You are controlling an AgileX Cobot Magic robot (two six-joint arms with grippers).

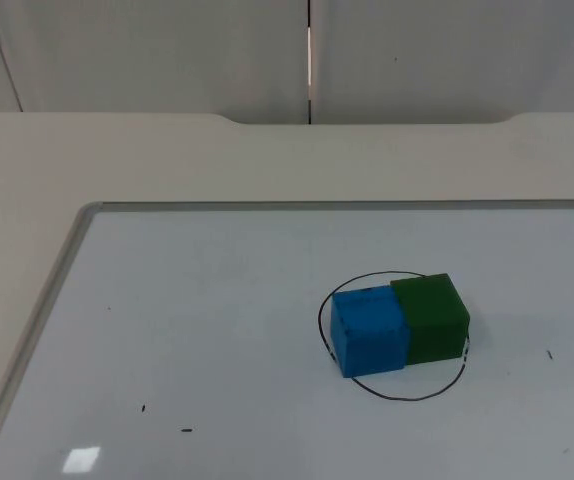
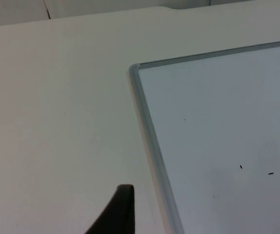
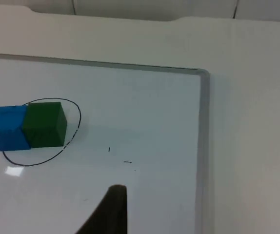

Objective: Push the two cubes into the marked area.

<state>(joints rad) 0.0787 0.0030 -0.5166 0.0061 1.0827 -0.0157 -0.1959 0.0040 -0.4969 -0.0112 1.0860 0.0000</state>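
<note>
A blue cube (image 1: 369, 330) and a green cube (image 1: 431, 316) stand side by side, touching, on the whiteboard. A hand-drawn black circle (image 1: 397, 397) runs around them; both cubes sit within it, their outer sides close to the line. The right wrist view has the blue cube (image 3: 6, 127), the green cube (image 3: 44, 124) and the circle (image 3: 76, 122) some way off from my right gripper (image 3: 108, 209), which hangs over the board. My left gripper (image 2: 115, 214) hangs over the bare table beside the board's corner, far from the cubes.
The whiteboard (image 1: 187, 320) has a raised grey frame (image 1: 37, 320), also seen as the frame (image 2: 150, 136) and the frame (image 3: 203, 146). Small black pen marks (image 1: 185, 431) dot the board. The grey partition wall (image 1: 167, 50) closes the back.
</note>
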